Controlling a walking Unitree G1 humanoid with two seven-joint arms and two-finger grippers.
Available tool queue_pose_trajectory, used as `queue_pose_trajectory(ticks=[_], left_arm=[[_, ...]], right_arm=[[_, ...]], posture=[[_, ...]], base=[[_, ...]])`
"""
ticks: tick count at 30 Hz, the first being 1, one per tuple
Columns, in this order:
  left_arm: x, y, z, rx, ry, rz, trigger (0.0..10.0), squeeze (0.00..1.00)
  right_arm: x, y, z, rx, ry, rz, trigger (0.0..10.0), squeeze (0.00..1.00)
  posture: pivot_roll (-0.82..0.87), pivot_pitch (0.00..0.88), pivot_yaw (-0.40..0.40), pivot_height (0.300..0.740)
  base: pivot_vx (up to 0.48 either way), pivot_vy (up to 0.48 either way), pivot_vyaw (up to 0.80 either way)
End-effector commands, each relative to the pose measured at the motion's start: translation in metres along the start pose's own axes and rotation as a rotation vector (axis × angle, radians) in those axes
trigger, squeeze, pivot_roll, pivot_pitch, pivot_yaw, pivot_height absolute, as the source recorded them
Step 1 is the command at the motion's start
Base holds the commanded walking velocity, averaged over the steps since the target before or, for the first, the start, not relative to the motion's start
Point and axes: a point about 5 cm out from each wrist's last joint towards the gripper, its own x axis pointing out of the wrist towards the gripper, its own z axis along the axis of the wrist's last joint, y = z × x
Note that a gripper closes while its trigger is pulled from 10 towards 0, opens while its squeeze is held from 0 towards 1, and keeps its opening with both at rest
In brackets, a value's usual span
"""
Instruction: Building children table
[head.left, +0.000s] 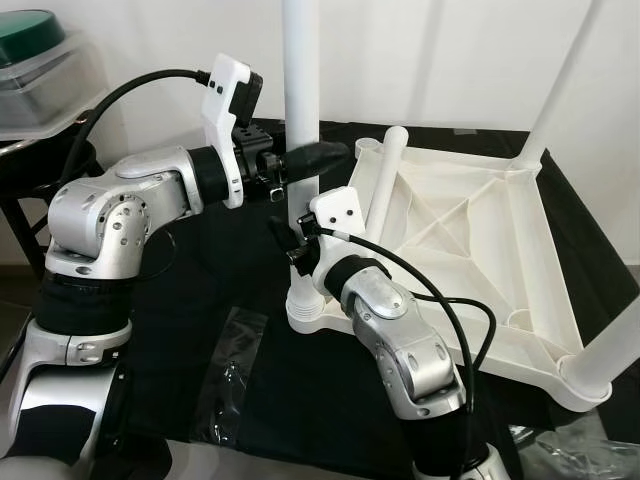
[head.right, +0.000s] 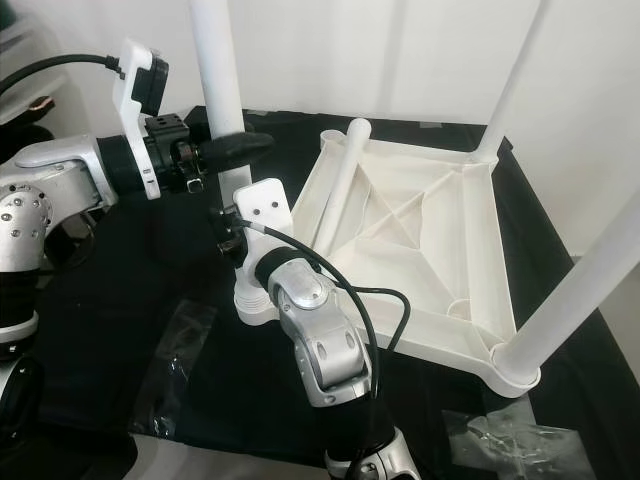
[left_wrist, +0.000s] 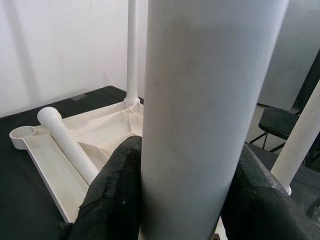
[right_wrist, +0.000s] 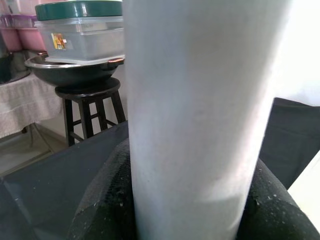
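Head views: the upturned white tabletop (head.left: 470, 250) lies on black cloth, two legs standing in its far and near right corners, one loose leg (head.left: 385, 180) lying across it. A fourth, upright leg (head.left: 300, 90) sits clenched in the left gripper (head.left: 318, 156), with the right gripper (head.left: 297, 243) clamped lower down.

Left wrist: black fingers (left_wrist: 112, 195) flank that leg; tabletop beyond.

Right wrist: behind the gripped leg, a stool (right_wrist: 90, 100) bears a pan and lidded tubs.

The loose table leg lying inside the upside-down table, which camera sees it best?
The left wrist view: the loose leg shows large from its rounded end down to the gripper's finger, inside the tabletop. Both eye views show it leaning beyond the right gripper, its lower part hidden. The right wrist view shows the held leg instead.
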Motion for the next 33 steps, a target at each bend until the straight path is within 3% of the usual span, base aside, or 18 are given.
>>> queue_pose_trajectory(ticks=[1, 2, 3, 7, 8, 12, 13, 14, 15, 16, 17, 18, 19, 24, 29, 30, 33], left_arm=[[0.004, -0.006, 0.001, -0.002, 0.010, -0.043, 0.0, 0.00], [0.004, -0.006, 0.001, -0.002, 0.010, -0.043, 0.0, 0.00], [0.004, -0.006, 0.002, 0.000, 0.011, -0.043, 0.0, 0.00], [0.003, -0.007, 0.001, 0.001, 0.017, -0.045, 0.0, 0.00], [0.003, -0.007, 0.000, 0.002, 0.022, -0.047, 0.0, 0.00], [0.002, -0.007, 0.000, 0.003, 0.027, -0.051, 0.0, 0.00], [0.002, -0.008, 0.000, 0.004, 0.028, -0.054, 0.0, 0.00], [0.002, -0.008, 0.000, 0.004, 0.028, -0.054, 0.0, 0.00], [0.002, -0.008, 0.000, 0.004, 0.030, -0.057, 0.0, 0.00], [0.002, -0.009, -0.001, 0.004, 0.033, -0.064, 0.0, 0.00], [0.002, -0.009, -0.001, 0.004, 0.033, -0.064, 0.0, 0.00], [0.002, -0.010, -0.002, 0.004, 0.035, -0.069, 0.0, 0.00], [0.002, -0.011, -0.002, 0.004, 0.037, -0.073, 0.0, 0.00], [0.000, -0.012, -0.002, 0.010, 0.037, -0.089, 0.0, 0.00], [-0.001, -0.013, -0.001, 0.014, 0.037, -0.093, 0.0, 0.00], [-0.002, -0.013, -0.001, 0.015, 0.041, -0.093, 0.0, 0.00], [-0.003, -0.013, -0.002, 0.016, 0.045, -0.093, 0.0, 0.00]], right_arm=[[0.000, 0.013, -0.026, 0.074, 0.126, 0.010, 8.6, 0.00], [0.000, 0.013, -0.026, 0.074, 0.126, 0.010, 8.6, 0.00], [0.001, 0.012, -0.025, 0.069, 0.126, 0.012, 10.0, 0.00], [0.002, 0.011, -0.018, 0.078, 0.095, 0.098, 10.0, 0.00], [0.001, 0.010, -0.011, 0.095, 0.067, 0.182, 10.0, 1.00], [0.004, -0.008, 0.005, 0.067, -0.003, 0.308, 10.0, 1.00], [0.005, -0.022, 0.013, 0.016, -0.039, 0.380, 10.0, 1.00], [0.005, -0.022, 0.013, 0.016, -0.039, 0.380, 10.0, 1.00], [0.005, -0.036, 0.019, -0.048, -0.058, 0.440, 10.0, 1.00], [0.003, -0.053, 0.024, -0.116, -0.065, 0.526, 10.0, 0.66], [0.003, -0.053, 0.024, -0.116, -0.065, 0.526, 10.0, 0.66], [0.001, -0.063, 0.026, -0.159, -0.063, 0.581, 10.0, 0.66], [0.002, -0.074, 0.027, -0.182, -0.053, 0.611, 10.0, 0.00], [0.012, -0.095, 0.025, -0.227, 0.012, 0.655, 10.0, 0.00], [0.017, -0.100, 0.024, -0.209, 0.032, 0.681, 10.0, 0.00], [0.018, -0.100, 0.020, -0.185, 0.045, 0.700, 8.8, 0.00], [0.019, -0.100, 0.014, -0.159, 0.061, 0.747, 8.8, 0.00]], posture=[[0.01, 0.074, 0.020, 0.740], [0.01, 0.074, 0.020, 0.740], [0.02, 0.075, 0.020, 0.740], [0.02, 0.078, 0.017, 0.740], [0.02, 0.078, 0.017, 0.740], [0.02, 0.077, 0.015, 0.740], [0.02, 0.075, 0.015, 0.740], [0.02, 0.075, 0.015, 0.740], [0.02, 0.073, 0.014, 0.740], [0.02, 0.070, 0.013, 0.740], [0.02, 0.070, 0.013, 0.740], [0.02, 0.070, 0.013, 0.740], [0.02, 0.070, 0.017, 0.740], [0.03, 0.067, 0.015, 0.740], [0.04, 0.065, 0.009, 0.740], [0.04, 0.066, 0.010, 0.740], [0.05, 0.066, 0.009, 0.740]], base=[[0.000, 0.000, 0.00], [0.000, 0.000, 0.00], [0.000, 0.000, 0.00], [0.000, 0.000, 0.00], [0.000, 0.000, 0.00], [0.000, 0.000, 0.00], [0.000, 0.000, 0.00], [0.000, 0.000, 0.00], [0.000, 0.000, 0.00], [0.000, 0.000, 0.00], [0.000, 0.000, 0.00], [0.000, 0.000, 0.00], [0.000, 0.000, 0.00], [0.000, 0.000, 0.00], [0.000, 0.000, 0.00], [0.000, 0.000, 0.00], [0.000, 0.000, 0.00]])
